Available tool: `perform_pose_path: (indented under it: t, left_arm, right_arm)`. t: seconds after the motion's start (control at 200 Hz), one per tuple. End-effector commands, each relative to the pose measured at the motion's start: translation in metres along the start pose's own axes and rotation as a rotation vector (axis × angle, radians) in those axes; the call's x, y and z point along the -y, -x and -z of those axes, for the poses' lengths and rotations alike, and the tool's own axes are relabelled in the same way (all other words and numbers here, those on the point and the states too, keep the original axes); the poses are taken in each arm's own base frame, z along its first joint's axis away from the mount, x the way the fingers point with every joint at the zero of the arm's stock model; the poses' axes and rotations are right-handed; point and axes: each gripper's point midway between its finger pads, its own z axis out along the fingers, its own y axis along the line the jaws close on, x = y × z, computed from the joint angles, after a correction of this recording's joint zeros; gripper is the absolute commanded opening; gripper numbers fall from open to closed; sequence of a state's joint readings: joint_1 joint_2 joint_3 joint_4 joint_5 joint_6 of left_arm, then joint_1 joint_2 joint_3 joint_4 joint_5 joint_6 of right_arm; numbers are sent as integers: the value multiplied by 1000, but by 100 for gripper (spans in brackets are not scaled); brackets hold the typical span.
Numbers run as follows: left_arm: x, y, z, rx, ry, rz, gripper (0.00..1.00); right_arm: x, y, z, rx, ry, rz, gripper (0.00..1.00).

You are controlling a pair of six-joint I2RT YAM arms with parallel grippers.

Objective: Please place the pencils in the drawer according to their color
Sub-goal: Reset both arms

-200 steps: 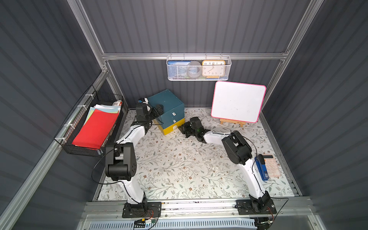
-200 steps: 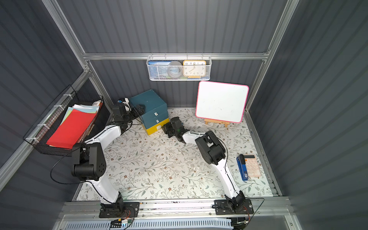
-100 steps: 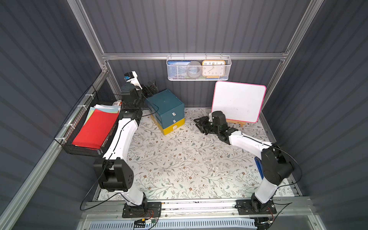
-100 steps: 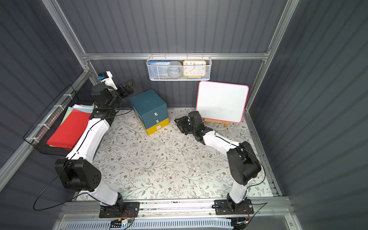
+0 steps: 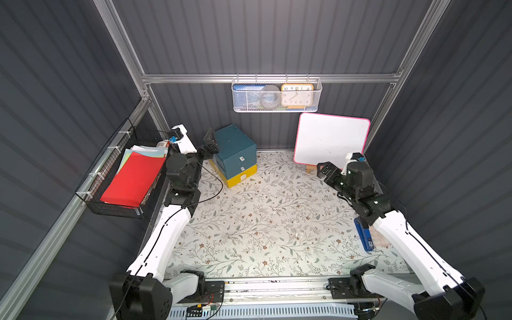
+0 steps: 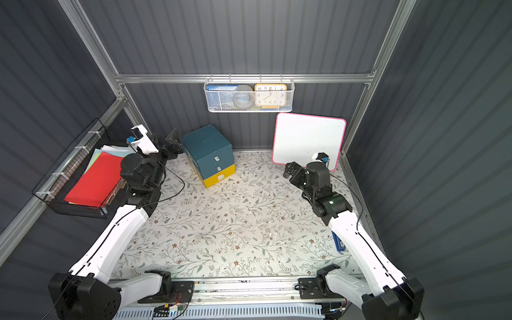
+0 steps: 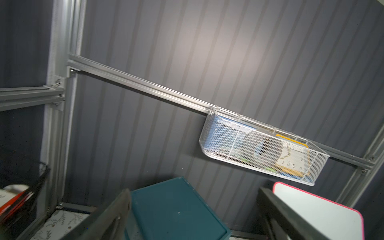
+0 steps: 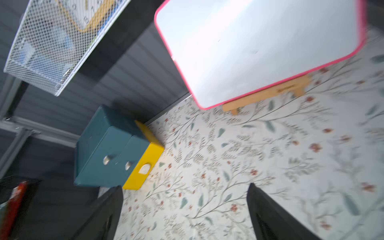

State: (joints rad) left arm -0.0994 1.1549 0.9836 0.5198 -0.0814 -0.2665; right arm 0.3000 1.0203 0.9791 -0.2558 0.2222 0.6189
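Robot lab cell dressed up as a desk corner.
You're in a test booth, not a real office: dark corrugated walls (image 5: 263,36) on aluminium framing (image 5: 266,78), robot arms (image 5: 166,238) bolted to a front rail (image 5: 277,288), floral table cover (image 5: 263,221). The office props are a whiteboard (image 5: 329,141), a mesh basket (image 5: 277,110) with a clock (image 5: 297,95), a wire paper tray (image 5: 116,210) and a small drawer unit (image 5: 235,155).

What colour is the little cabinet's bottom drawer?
The drawer is yellow, clearest in the right wrist view.

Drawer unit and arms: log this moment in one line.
drawer unit: three drawers shut | pencils: none visible | left jaws: open, empty, beside unit | right jaws: open, empty, near whiteboard
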Motion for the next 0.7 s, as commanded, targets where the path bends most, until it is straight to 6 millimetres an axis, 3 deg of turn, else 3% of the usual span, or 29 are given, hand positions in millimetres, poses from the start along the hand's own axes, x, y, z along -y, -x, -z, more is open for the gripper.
perform_pose_path:
  t: [0.0,0.09,0.145,0.32,0.37,0.41,0.495,0.575,0.695]
  left_arm:
    - [-14,33,30,218,65,-35,100]
    - [-31,18,43,236,131,-13,100]
    - [-39,-9,45,181,147,-32,100]
    - [-60,-56,60,157,201,-138,100]
    - [-67,-70,61,137,223,-166,100]
    - [-72,-83,65,130,230,-185,100]
    - [-79,-95,71,167,238,-197,100]
    - [-80,-107,74,204,201,-198,100]
    - [-94,-140,75,168,191,-261,100]
  right_arm:
    - [72,20,4,182,-305,263,99]
    - [114,24,-1,214,-421,253,99]
    - [139,20,-7,202,-475,223,99]
    - [180,-17,-45,186,-515,294,99]
    - [182,-26,-54,175,-497,294,99]
    - [189,-47,-68,113,-485,315,99]
    - [199,-70,-83,78,-461,349,99]
    - [178,-65,-92,139,-343,446,99]
    - [184,-85,-98,134,-297,445,99]
